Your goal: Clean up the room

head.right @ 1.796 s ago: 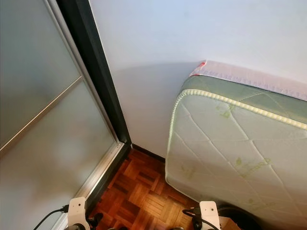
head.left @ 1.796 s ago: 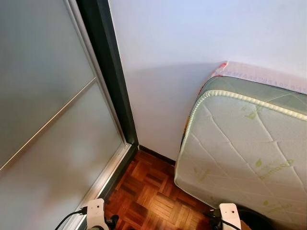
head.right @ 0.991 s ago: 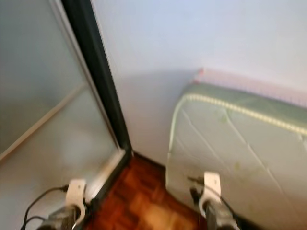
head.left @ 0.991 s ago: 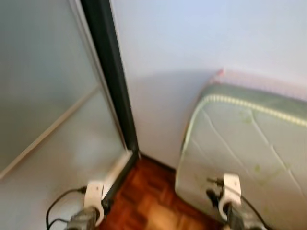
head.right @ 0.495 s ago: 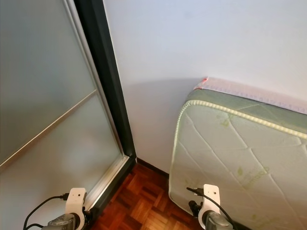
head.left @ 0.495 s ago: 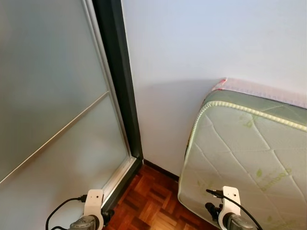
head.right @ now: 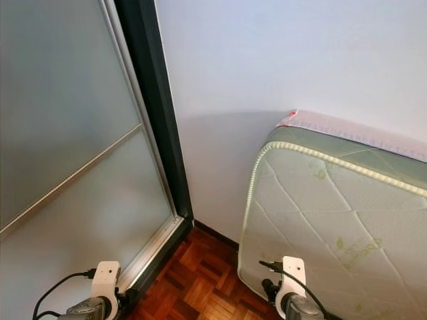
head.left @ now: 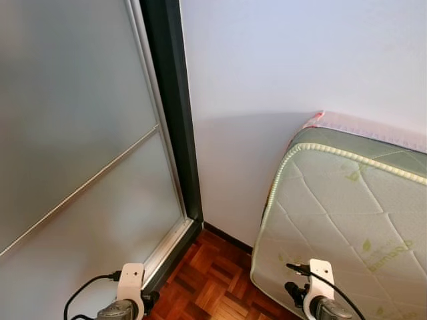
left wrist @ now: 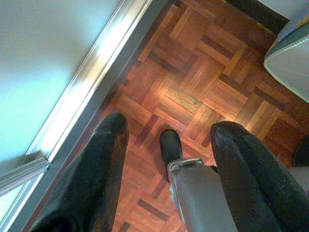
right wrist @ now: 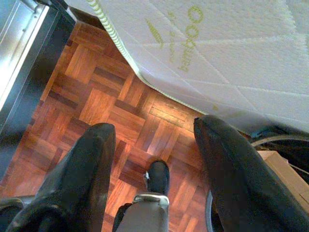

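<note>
No loose item to tidy is in sight. A quilted green-and-white mattress (head.left: 347, 220) leans on its side against the white wall (head.left: 280, 67) to my right. My left gripper (left wrist: 169, 124) hangs open above the parquet floor (left wrist: 203, 72), with nothing between its fingers. My right gripper (right wrist: 154, 124) is open too, over the floor beside the mattress's (right wrist: 217, 43) lower edge. Both white wrist mounts, left (head.left: 130, 279) and right (head.left: 319, 279), peek in at the bottom of the eye views.
A frosted glass sliding door (head.left: 73, 167) with a dark frame (head.left: 175, 120) and a metal floor track (left wrist: 91, 72) fills the left. A cardboard box (right wrist: 285, 174) and a dark round object (right wrist: 282, 137) sit by the mattress. My feet (left wrist: 170, 145) stand on the parquet.
The whole picture has shifted right and down, so the camera has moved. Both wrists have come up a little into the eye views. Nothing in the room has moved.
</note>
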You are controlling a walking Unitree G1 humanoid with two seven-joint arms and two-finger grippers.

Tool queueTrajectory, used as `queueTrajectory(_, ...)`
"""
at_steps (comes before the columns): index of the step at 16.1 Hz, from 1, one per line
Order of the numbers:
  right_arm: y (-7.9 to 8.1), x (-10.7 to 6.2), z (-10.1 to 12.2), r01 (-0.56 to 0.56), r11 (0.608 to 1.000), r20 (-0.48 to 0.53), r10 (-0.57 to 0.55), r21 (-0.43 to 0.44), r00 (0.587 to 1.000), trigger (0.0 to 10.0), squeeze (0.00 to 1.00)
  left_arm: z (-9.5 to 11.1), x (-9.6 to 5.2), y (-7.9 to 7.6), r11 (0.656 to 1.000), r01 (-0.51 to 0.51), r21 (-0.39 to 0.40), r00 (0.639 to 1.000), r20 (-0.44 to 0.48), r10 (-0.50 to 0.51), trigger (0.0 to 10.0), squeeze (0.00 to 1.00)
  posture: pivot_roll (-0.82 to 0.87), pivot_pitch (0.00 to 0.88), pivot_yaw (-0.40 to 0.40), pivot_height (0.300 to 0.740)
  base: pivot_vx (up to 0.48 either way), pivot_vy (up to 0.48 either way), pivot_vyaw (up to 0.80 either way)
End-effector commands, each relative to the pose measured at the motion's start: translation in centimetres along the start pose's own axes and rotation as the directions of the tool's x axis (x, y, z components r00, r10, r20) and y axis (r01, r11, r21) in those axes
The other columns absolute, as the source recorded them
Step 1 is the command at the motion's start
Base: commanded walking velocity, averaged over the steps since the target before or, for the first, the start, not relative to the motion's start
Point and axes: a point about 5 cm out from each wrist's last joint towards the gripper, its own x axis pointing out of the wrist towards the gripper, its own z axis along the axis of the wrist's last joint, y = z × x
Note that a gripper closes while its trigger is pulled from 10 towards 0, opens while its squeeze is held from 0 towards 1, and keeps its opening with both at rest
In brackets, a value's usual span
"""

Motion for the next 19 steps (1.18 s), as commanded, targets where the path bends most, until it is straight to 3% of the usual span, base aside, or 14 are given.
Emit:
queueTrajectory(1,0.11,0.02,-0.10,0.000,1.000,-0.003,0.000,0.016,1.000,10.0,0.00,-0.53,-0.07,0.10,1.000,0.000,0.011,1.000,-0.022,0.000,10.0,0.00,-0.02,0.000,0.025,0.740,0.000,0.000,0.00)
queueTrajectory(14,0.03,0.03,0.16,0.000,1.000,-0.002,0.000,0.002,1.000,10.0,0.00,-0.35,-0.02,-0.04,1.000,0.003,-0.008,1.000,-0.017,-0.003,10.0,0.00,-0.02,0.000,0.017,0.740,0.000,0.000,0.00)
queueTrajectory(19,0.05,0.03,0.19,-0.003,1.000,-0.002,0.003,0.001,1.000,10.0,0.00,-0.32,-0.02,-0.04,1.000,0.003,-0.012,1.000,-0.015,-0.004,10.0,0.00,-0.02,0.000,0.018,0.740,-0.271,0.000,0.00)
